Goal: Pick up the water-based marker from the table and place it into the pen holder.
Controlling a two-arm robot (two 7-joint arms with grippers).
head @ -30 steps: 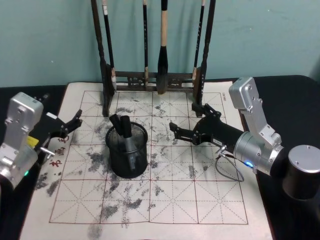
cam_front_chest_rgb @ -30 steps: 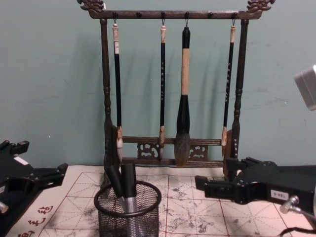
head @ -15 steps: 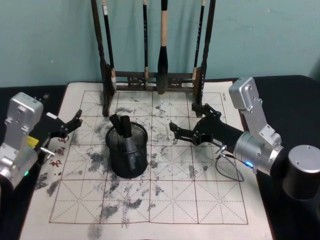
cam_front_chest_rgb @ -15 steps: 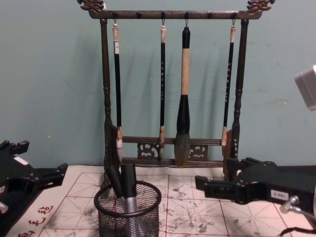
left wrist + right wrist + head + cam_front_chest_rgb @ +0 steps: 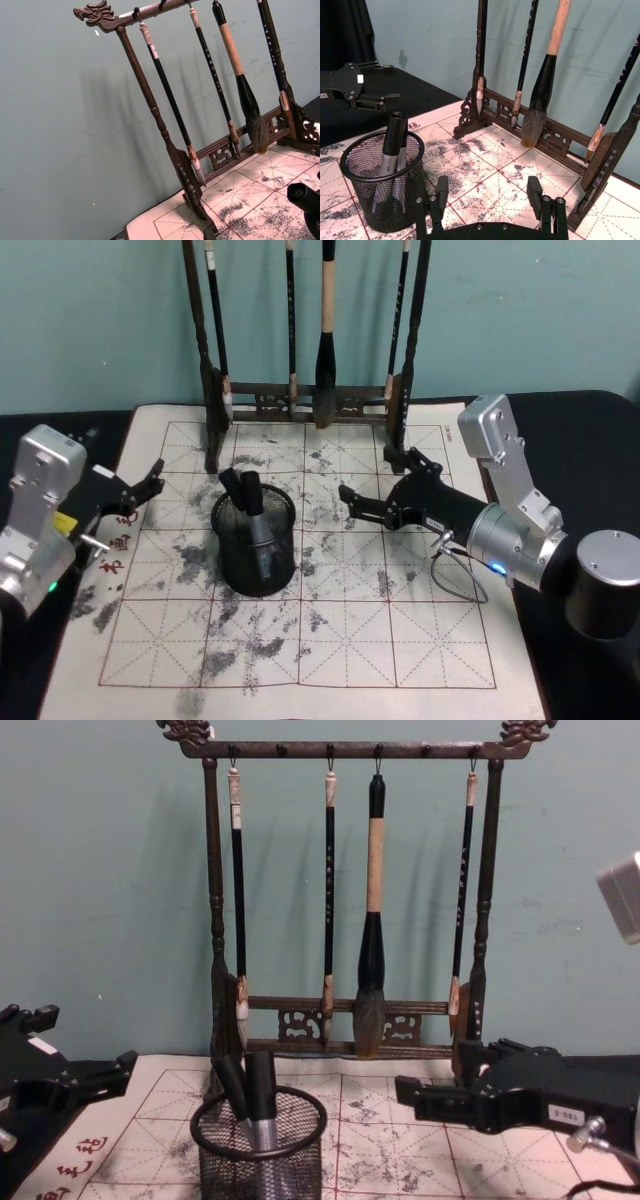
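2 markers (image 5: 252, 502) stand in the pen holder (image 5: 256, 545); placing looks done. Right tool (image 5: 368, 490), jaws wide and empty, sits right of it; left tool (image 5: 150, 481) looks wide.

In the head view the upper frame edge cuts off the tops of the brush rack (image 5: 300, 390). The chest view's bottom edge cuts the pen holder (image 5: 259, 1150), hiding its base. Inside it, mesh veils the markers' (image 5: 252, 510) lower barrels, and their labels are too small to read.
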